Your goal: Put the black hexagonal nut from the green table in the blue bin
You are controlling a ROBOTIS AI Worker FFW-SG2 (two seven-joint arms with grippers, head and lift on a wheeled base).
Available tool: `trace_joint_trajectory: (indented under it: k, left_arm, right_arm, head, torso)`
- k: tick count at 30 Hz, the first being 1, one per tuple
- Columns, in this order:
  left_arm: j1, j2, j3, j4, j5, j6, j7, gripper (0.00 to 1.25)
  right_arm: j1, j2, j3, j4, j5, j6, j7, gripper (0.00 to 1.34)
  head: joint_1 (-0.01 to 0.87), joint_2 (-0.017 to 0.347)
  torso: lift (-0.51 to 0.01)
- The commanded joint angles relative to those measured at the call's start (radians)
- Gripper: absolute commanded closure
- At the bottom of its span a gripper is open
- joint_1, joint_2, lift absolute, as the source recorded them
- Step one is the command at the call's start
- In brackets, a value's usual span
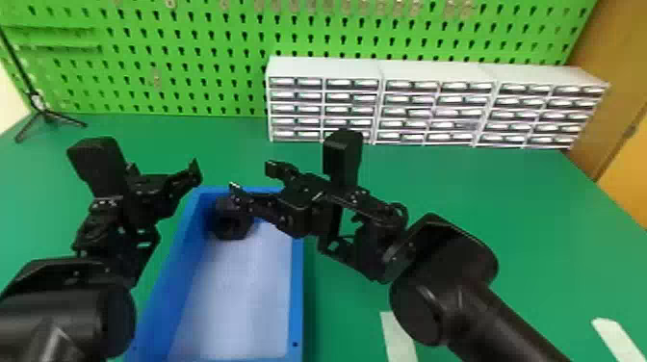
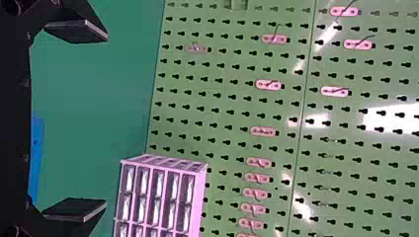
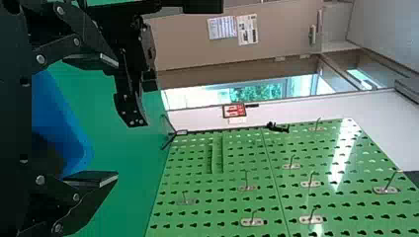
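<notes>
Blk hex nut (image 1: 231, 225) lies in blue bin (image 1: 297, 298), L of ctr in head view, prob. stiff, hefty, slick-ish, best held across opp. flats; L gripper (image 2: 106, 120) & R gripper (image 3: 117, 121) jaws both apart.

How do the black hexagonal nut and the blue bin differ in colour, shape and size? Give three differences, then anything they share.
Colour: the nut is black, while the bin has blue walls and a pale floor.
Shape: the nut is compact and many-sided; the bin is a long, open-topped rectangular box.
Size: the nut is much smaller, sitting within the far left corner of the larger bin.
Shared: both have angular outlines.
</notes>
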Motion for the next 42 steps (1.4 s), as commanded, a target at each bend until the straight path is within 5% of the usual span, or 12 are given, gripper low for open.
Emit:
trace_joint_trajectory:
  k: [1, 27, 42]
  left_arm:
    - [-0.001, 0.0, 0.0, 0.0, 0.0, 0.0, 0.0, 0.1]
    - [0.012, 0.002, 0.011, -0.002, 0.011, 0.0, -0.009, 0.1]
    - [0.016, 0.002, 0.016, -0.002, 0.015, 0.0, -0.022, 0.1]
  right_arm:
    - [-0.001, 0.0, -0.003, 0.0, 0.0, 0.003, 0.0, 0.47]
    - [0.063, 0.022, -0.137, -0.006, 0.074, 0.086, 0.0, 0.48]
    - [0.175, 0.052, -0.393, -0.046, 0.21, 0.129, 0.0, 0.48]
  head:
    - [0.692, 0.008]
    - [0.692, 0.008]
    - [0.692, 0.008]
  torso:
    - [-0.097]
    - [-0.097]
    - [-0.097]
